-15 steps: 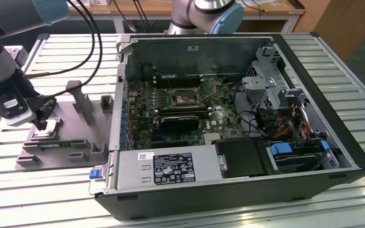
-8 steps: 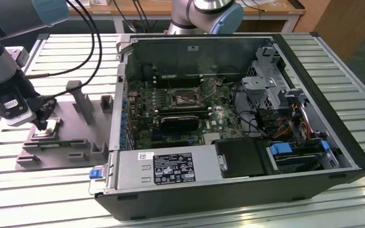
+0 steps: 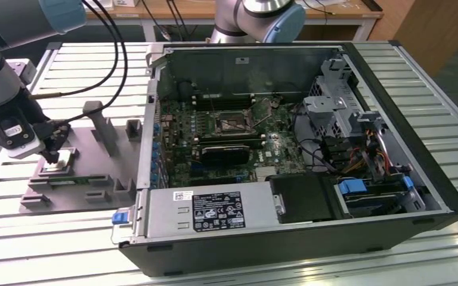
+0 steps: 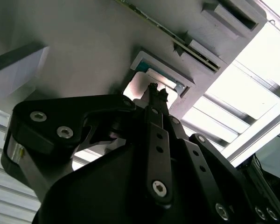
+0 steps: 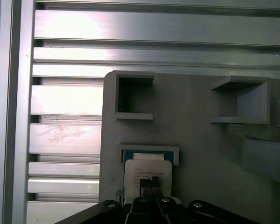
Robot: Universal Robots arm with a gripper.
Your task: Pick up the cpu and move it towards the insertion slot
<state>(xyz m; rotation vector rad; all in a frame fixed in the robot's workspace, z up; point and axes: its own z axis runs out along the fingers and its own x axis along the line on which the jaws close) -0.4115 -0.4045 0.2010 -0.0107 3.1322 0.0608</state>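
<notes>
The cpu (image 3: 62, 159), a small silvery square, sits at a pale-rimmed pocket on the grey fixture plate (image 3: 93, 199) at the exterior view's left, outside the computer case. My gripper (image 3: 52, 158) stands right over it. In both wrist views the black fingertips (image 5: 150, 183) are pressed together on the middle of the cpu's (image 5: 147, 169) shiny top, with nothing held between them. The cpu (image 4: 139, 86) is not lifted off its pocket. The insertion slot (image 3: 231, 123), a silver-framed socket with a dark centre, lies on the motherboard inside the open case, well to the exterior view's right of my gripper (image 4: 156, 89).
The case wall (image 3: 151, 119) stands between the fixture plate and the motherboard. Grey fixture blocks (image 3: 104, 128) rise from the plate near the gripper, and two open box pockets (image 5: 133, 95) show beyond the cpu. A slatted aluminium table (image 3: 22, 238) carries everything. A second arm's base (image 3: 257, 18) stands behind the case.
</notes>
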